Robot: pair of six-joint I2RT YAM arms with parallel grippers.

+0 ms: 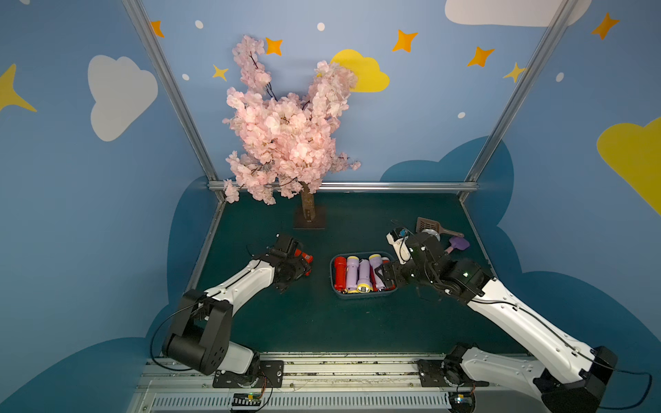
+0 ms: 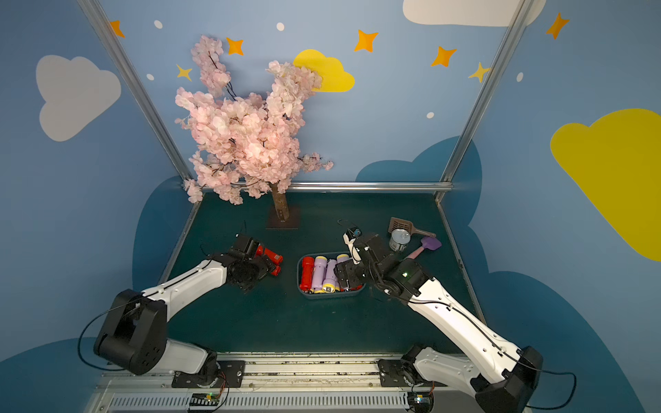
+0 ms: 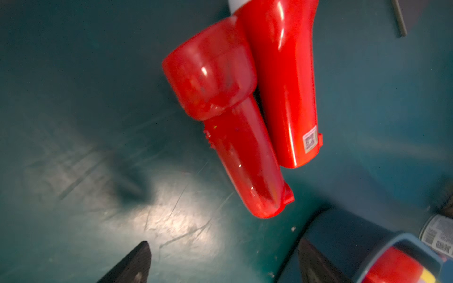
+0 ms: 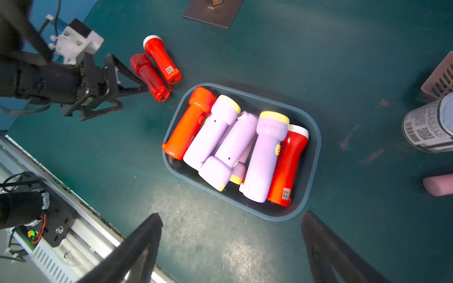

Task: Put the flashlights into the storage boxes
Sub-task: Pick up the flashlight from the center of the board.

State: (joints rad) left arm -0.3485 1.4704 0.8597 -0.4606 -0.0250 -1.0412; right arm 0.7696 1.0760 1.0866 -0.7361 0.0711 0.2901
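Closest to the top camera runs the aluminium rail [image 1: 322,372] that carries both arm bases. Beyond it, on the dark green tabletop [image 1: 304,321], the blue-grey storage box [image 4: 316,147] sits near the middle, packed with flashlights lying roughly side by side. An orange-red flashlight [image 4: 188,125] lies against one short wall and a white-headed red flashlight [image 4: 289,164] against the opposite wall. Between them lie three lilac flashlights [image 4: 264,156] with yellow heads, one of them turned head-to-tail. Another lilac body shows only partly beneath them.

The right hand [image 4: 232,216] hovers above the right end of the box, its fingers spread wide with nothing between them.

Two loose flashlights lie on the tabletop to the left of the box and apart from it, touching along their sides: an all-red flashlight [image 3: 232,122] and a red flashlight with a white rim [image 3: 284,85]. The left hand [image 3: 224,245] hangs low just beside them, released and empty.

To the right of the box stand a silver can [image 4: 429,125] and a brown slotted scoop [image 4: 438,78], with a purple spatula [image 2: 427,245] near them. A pink blossom tree [image 1: 286,132] stands at the back of the tabletop.
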